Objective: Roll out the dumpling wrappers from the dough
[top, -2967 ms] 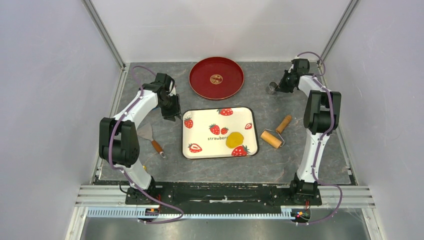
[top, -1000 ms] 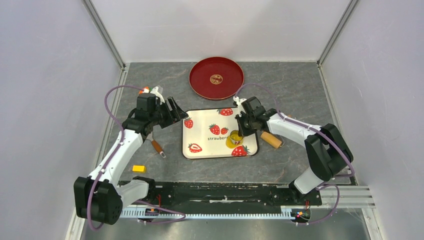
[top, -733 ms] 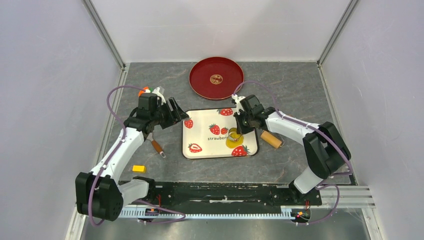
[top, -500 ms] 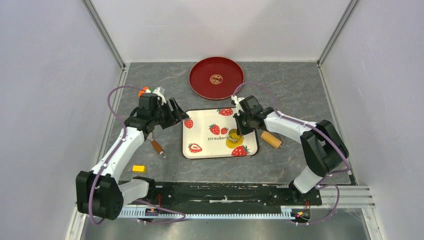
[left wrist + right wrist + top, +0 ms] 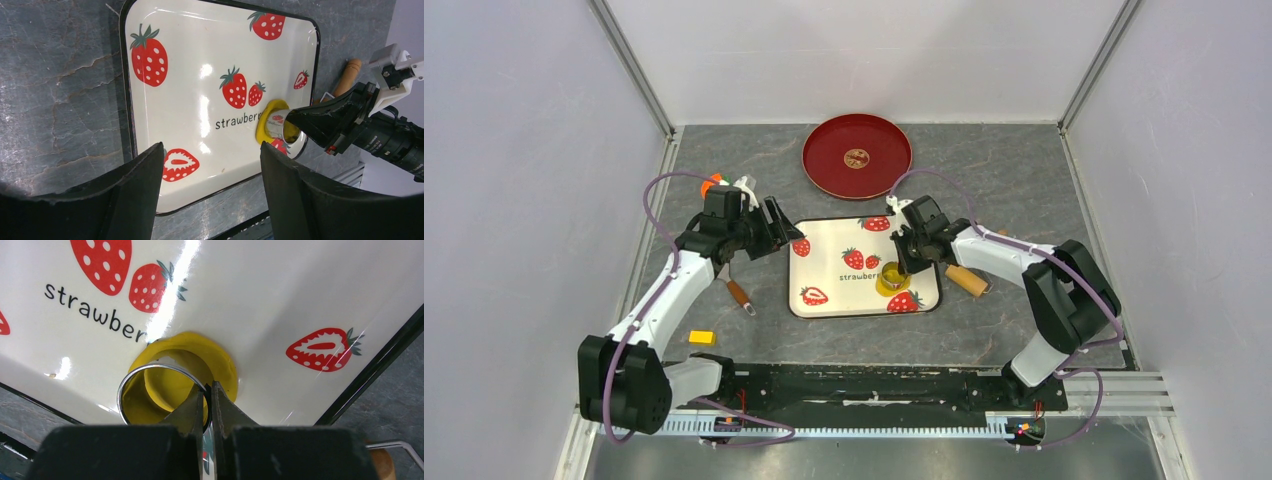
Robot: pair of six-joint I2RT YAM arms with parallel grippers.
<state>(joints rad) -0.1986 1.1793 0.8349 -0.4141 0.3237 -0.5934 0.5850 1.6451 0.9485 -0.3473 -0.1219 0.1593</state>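
A flattened patch of yellow dough point(image 5: 886, 287) lies on the strawberry-print tray point(image 5: 844, 290), near its front right corner. My right gripper point(image 5: 902, 262) is shut on the wall of a metal ring cutter point(image 5: 150, 369), one finger inside the ring and one outside. The ring stands on the dough point(image 5: 220, 360), and yellow dough fills the inside of the ring. No separate wrapper disc shows. My left gripper point(image 5: 782, 237) is open and empty, hovering at the tray's left edge. The left wrist view shows the cutter point(image 5: 276, 126) on the dough point(image 5: 262, 131).
A red plate point(image 5: 856, 156) with a small gold mark at its centre sits behind the tray. A wooden rolling pin point(image 5: 969, 278) lies right of the tray. A scraper point(image 5: 729, 285) and a small yellow block point(image 5: 701, 338) lie to the left.
Three seconds ago the right arm was back and the cutter stood at the back right. Now the right gripper holds it on the dough. Over the last second both grippers barely shifted.
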